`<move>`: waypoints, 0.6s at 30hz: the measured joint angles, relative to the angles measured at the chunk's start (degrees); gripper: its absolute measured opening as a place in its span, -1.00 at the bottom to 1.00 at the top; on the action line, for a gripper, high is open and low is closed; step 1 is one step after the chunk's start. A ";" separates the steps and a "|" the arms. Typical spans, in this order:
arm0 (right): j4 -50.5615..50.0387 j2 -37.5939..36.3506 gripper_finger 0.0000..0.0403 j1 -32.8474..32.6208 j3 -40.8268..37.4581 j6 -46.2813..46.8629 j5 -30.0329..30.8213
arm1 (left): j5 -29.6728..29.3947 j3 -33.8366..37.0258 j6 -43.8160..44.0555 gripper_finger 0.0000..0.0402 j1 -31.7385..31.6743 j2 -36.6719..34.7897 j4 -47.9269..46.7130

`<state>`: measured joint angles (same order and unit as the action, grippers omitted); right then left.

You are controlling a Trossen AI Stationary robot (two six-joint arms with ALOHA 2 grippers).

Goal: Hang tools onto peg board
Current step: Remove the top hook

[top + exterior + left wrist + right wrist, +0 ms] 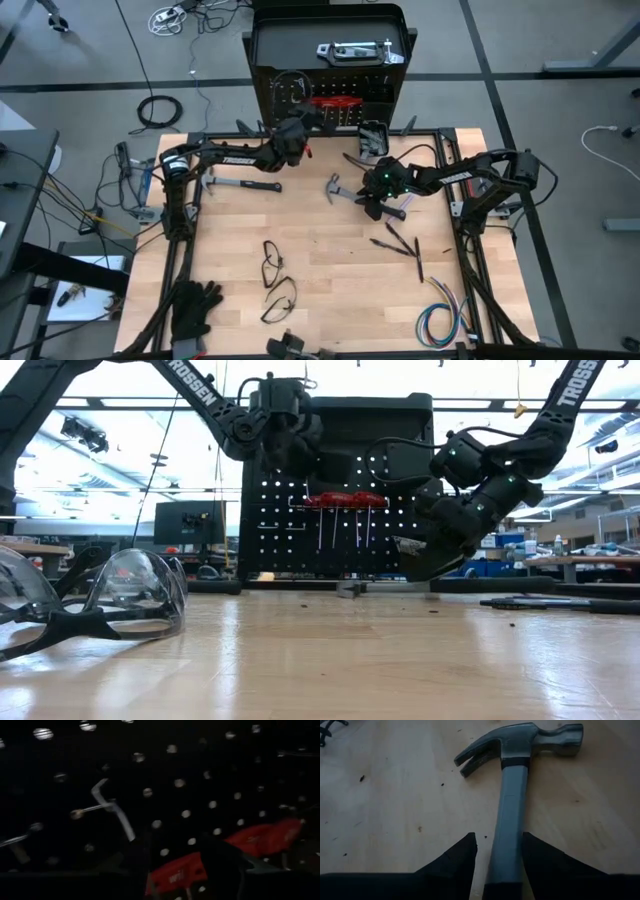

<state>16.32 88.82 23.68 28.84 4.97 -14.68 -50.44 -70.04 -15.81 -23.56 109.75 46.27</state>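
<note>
Two arms at work over the table (330,320). Left gripper (293,138) up against the peg board (290,50), which stands upright at the table's far edge; fingers (222,865) parted, nothing pinched between them, with a row of red handles (265,837) hanging on the board just beyond. Right gripper (372,192) low over the middle of the table, fingers (460,860) spread to either side of a hammer (512,820) that lies flat on the wood, a sliver of table visible between one finger and the handle. Second hammer (245,186) lying under the left arm, well apart from the first. One silver tool (355,50) hung high on the board. Two safety glasses (272,262) nearer the front edge, black gloves (195,305) at the front left corner, one wire bundle (445,320) at the front right. Several slim dark tools (400,245) near the right arm, number hard to tell.
</note>
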 joint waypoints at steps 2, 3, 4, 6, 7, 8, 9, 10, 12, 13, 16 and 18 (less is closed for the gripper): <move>-0.02 0.00 -0.18 -0.08 0.00 0.00 -0.04 | -5.12 0.00 0.04 -0.16 0.50 0.00 0.19; -0.04 0.00 -0.18 -0.08 0.00 0.00 -0.05 | -7.37 0.00 0.02 -0.15 0.59 0.00 0.09; -0.04 0.00 -0.18 -0.08 0.00 0.00 -0.06 | -8.59 0.00 0.02 -0.15 0.61 0.00 -0.07; -0.04 0.00 -0.18 -0.13 0.00 0.00 -0.09 | -8.09 0.00 0.12 -0.15 0.48 0.00 -0.58; -0.07 0.00 -0.18 -0.24 0.00 0.00 -0.09 | -6.93 0.00 0.71 -0.15 0.22 0.00 -0.77; -0.04 0.00 -0.18 -0.35 0.00 -0.02 -0.06 | -5.77 0.00 1.61 -0.15 -0.14 0.00 -0.97; -0.01 0.00 -0.18 -0.51 0.00 -0.02 -0.07 | -4.79 0.00 2.78 -0.15 -0.52 0.00 -1.29; 0.00 0.00 -0.18 -0.70 0.00 0.00 -0.09 | -3.96 0.00 4.04 -0.15 -0.97 0.00 -1.67; 0.00 0.00 -0.18 -1.12 0.00 0.00 -0.11 | -3.10 0.00 6.46 -0.15 -2.17 0.00 -3.08; 0.02 0.00 -0.18 -1.32 0.00 0.00 -0.11 | -2.49 0.02 7.61 -0.15 -2.80 0.00 -3.76; 0.36 0.00 -0.18 -1.75 0.00 0.00 -0.11 | -0.77 0.09 8.98 -0.15 -4.33 0.02 -4.29; 0.90 0.00 -0.18 -1.81 0.00 0.00 -0.11 | 0.13 0.09 9.03 -0.15 -4.92 0.02 -4.15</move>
<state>17.22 88.82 21.87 28.84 4.97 -14.79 -50.30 -69.95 -6.79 -28.48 109.78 42.12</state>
